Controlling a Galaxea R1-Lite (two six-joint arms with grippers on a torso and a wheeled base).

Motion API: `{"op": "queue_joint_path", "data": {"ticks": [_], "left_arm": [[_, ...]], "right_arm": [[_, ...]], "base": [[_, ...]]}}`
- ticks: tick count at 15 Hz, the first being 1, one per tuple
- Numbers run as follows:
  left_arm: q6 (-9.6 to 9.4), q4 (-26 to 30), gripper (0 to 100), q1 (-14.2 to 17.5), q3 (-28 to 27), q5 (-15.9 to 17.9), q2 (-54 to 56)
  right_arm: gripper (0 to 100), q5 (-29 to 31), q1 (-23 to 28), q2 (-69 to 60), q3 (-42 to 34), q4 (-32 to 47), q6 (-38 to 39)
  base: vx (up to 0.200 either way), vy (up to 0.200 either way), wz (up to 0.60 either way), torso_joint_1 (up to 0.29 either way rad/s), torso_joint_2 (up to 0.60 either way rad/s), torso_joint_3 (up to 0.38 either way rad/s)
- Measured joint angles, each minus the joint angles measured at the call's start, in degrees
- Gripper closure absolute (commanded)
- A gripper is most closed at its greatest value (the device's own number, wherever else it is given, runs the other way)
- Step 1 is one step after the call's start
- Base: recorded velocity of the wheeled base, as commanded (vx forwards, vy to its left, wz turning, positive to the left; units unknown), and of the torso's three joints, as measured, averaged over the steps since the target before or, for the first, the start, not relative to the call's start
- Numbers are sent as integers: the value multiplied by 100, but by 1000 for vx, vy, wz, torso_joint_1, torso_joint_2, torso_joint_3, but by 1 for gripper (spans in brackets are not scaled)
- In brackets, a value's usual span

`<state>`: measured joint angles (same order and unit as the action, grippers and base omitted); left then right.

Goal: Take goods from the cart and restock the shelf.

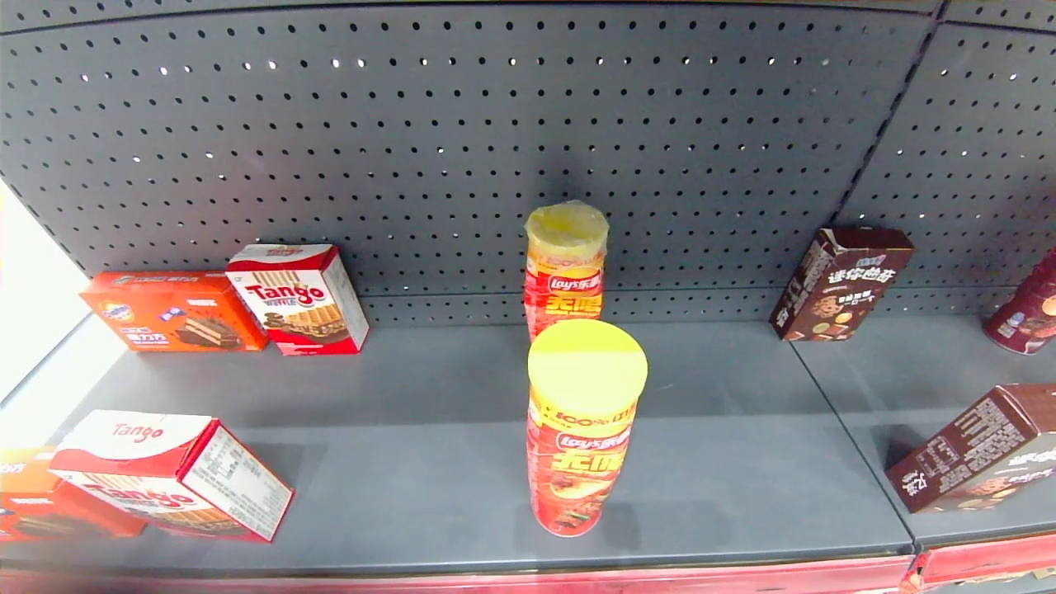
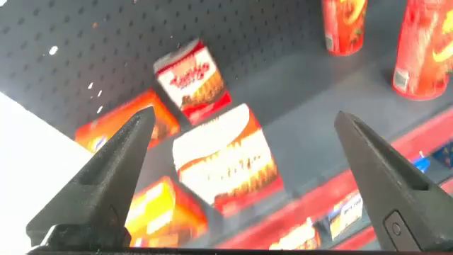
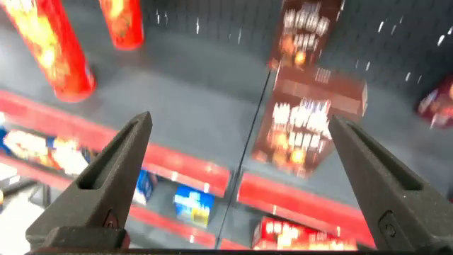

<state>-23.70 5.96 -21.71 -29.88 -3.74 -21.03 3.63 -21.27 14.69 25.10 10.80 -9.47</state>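
Note:
On the grey shelf (image 1: 429,445) two red chip cans with yellow lids stand upright, one at the front (image 1: 582,425) and one behind it near the pegboard (image 1: 566,266). Red-and-white wafer boxes stand at the left, one at the back (image 1: 299,299) and one at the front (image 1: 169,477). My left gripper (image 2: 244,159) is open, held off the shelf's front edge facing the front wafer box (image 2: 226,164). My right gripper (image 3: 241,156) is open too, out in front of a brown cookie box (image 3: 308,120). Nothing lies between either pair of fingers.
An orange box (image 1: 172,311) sits at the back left, another orange box (image 1: 49,495) at the front left. Brown boxes (image 1: 841,283) (image 1: 973,458) and a dark red can (image 1: 1027,309) stand to the right. A pegboard back wall (image 1: 462,132) closes the shelf. Lower shelves carry goods (image 3: 191,205).

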Motion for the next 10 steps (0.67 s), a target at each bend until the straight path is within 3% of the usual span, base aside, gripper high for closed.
{"op": "queue_joint_path", "data": {"ticks": [5, 7, 10], "left_arm": [[-16, 1404, 0, 308, 141, 208, 1143], [0, 1477, 0, 430, 527, 364, 1473], [30, 1092, 0, 501, 1300, 507, 1731]], "right_arm": [[0, -38, 5, -811, -647, 9, 247], [0, -33, -9, -1141, -956, 11, 296], [0, -20, 2, -1387, -1297, -73, 441]], "base": [[0, 0, 0, 0, 0, 0], [0, 0, 0, 0, 0, 0], [0, 0, 0, 0, 0, 0]]}}
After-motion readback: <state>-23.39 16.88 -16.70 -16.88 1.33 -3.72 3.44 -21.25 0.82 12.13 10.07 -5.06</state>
